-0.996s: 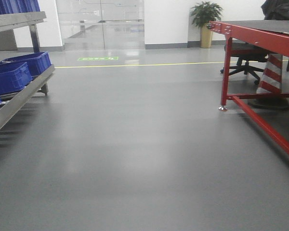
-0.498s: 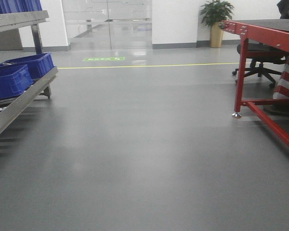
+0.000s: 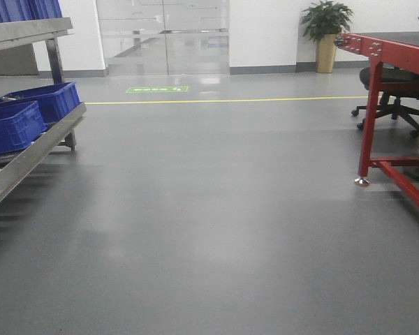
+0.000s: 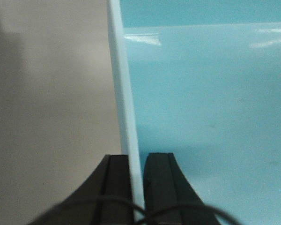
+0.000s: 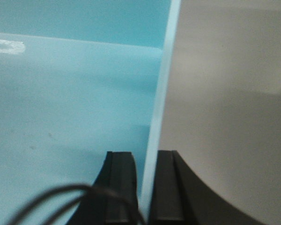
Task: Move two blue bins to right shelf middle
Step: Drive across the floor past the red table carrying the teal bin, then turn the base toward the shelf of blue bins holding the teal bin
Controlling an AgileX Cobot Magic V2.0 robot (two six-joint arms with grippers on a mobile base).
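Sideways drift marks the front view since a second ago: the red-framed worktop (image 3: 394,52) has slid out toward 3 o'clock so that only its near leg and end show, the potted plant (image 3: 326,21) has shifted right with it to 1 o'clock, and the metal rack (image 3: 35,150) at 9 o'clock has come further into frame. Two dark blue bins (image 3: 14,125) sit side by side on the rack's sloping lower level. An office chair (image 3: 394,87) stands behind the worktop's leg, and a yellow floor line (image 3: 230,101) runs across at 12 o'clock before the glass doors (image 3: 164,35).

In the left wrist view the blue bin (image 4: 206,117) fills the field from 12 to 5 o'clock. Its pale side wall runs from 12 down to 6 o'clock, straight between the left jaws. These are closed narrowly on that wall, one of the black fingers (image 4: 114,187) outside over the floor and the other inside the bin. The right wrist view mirrors this: the bin lies from 9 to 12 o'clock, its wall drops to 6 o'clock, and the right jaws pinch it, fingers (image 5: 122,187) set against either face. Grey floor lies beyond the bin's outer side in both wrist views
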